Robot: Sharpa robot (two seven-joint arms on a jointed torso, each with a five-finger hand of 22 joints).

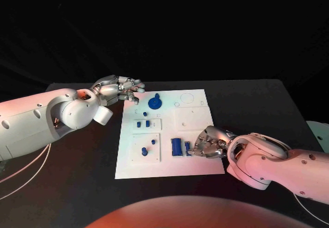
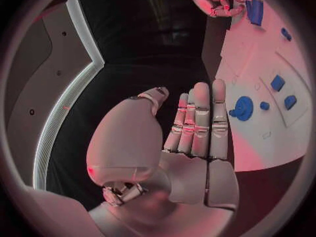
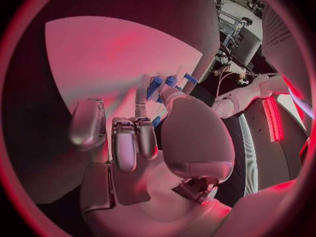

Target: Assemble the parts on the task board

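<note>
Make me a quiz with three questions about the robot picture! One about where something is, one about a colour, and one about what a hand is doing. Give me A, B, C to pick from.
1. Where is the right hand?
A. Over the near right part of the task board
B. Off the table
C. At the far left corner of the table

2. What colour is the round part near the board's far edge?
A. Yellow
B. Blue
C. Green

3. What is the left hand doing?
A. Holding the round part
B. Pressing on the middle of the board
C. Holding nothing, beside the board's far left corner

Answers:
1. A: the head view shows its fingers down by the upright blue parts there.
2. B: it looks blue in the head view and the left wrist view.
3. C: the left wrist view shows its fingers straight and its palm bare.
</note>
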